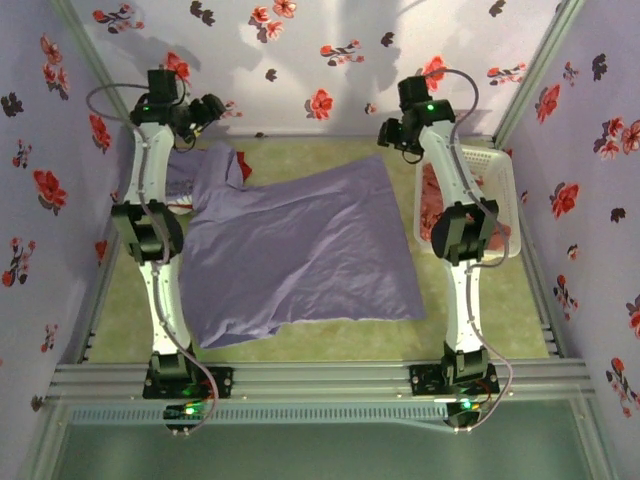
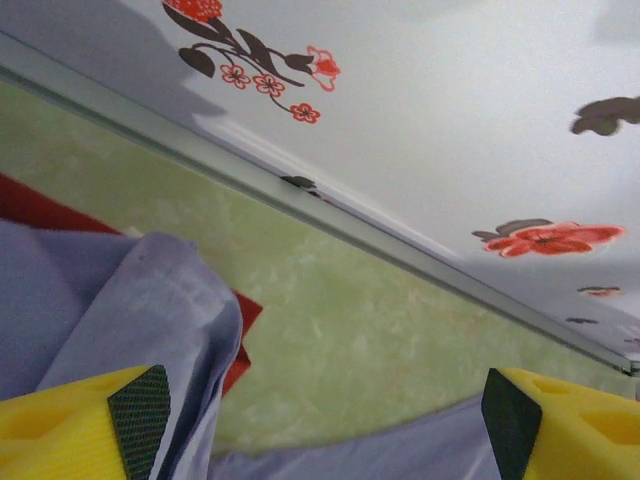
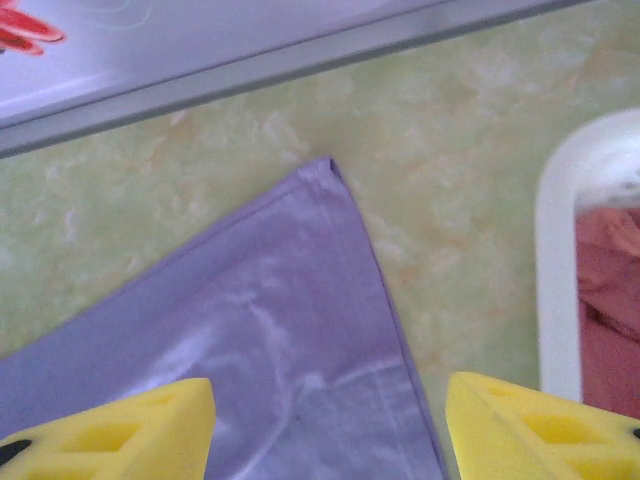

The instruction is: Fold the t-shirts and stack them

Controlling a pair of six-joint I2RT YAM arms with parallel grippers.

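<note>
A plain lavender t-shirt (image 1: pixel 300 250) lies spread across the green table, with one sleeve bunched at its far left. A red t-shirt (image 1: pixel 180 207) peeks out from under its left edge. My left gripper (image 1: pixel 205 110) hangs open above that bunched sleeve. In the left wrist view the left gripper (image 2: pixel 325 430) has nothing between its yellow fingers (image 2: pixel 90 420); lavender cloth (image 2: pixel 120 320) and a red edge (image 2: pixel 245 320) lie below. My right gripper (image 1: pixel 392 132) is open over the shirt's far right corner (image 3: pixel 270 330), and the right gripper (image 3: pixel 328 430) holds nothing.
A white slatted basket (image 1: pixel 500 200) stands at the right edge with a salmon-red shirt (image 1: pixel 432 210) inside; its rim (image 3: pixel 555 280) and that shirt (image 3: pixel 610 290) appear in the right wrist view. Flowered walls enclose the table on three sides. A metal rail (image 1: pixel 300 375) runs along the front.
</note>
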